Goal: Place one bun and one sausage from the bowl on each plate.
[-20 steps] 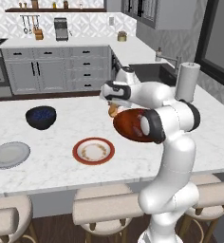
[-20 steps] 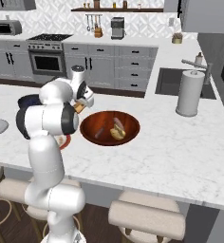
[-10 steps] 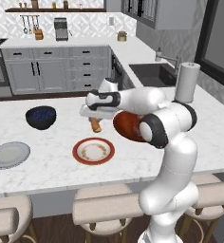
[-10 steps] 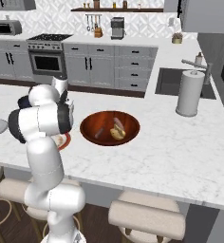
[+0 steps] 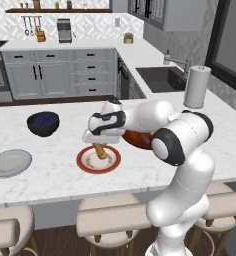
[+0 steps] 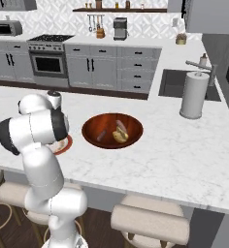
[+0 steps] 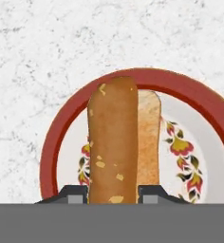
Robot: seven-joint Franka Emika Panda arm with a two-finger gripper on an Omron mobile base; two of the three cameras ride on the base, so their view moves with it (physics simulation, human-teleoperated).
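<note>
Claw (image 7: 113, 192) clamped on a sausage (image 7: 113, 142) over the red plate (image 7: 57, 137) — bun (image 7: 148, 137) already there at 3 o'clock — so next: lower, release.

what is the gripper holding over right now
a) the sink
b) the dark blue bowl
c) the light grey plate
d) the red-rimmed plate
d: in the hand view the gripper is shut on a sausage right above the red-rimmed plate, and the left base view shows the sausage hanging over that plate, while the light grey plate sits apart.
</note>
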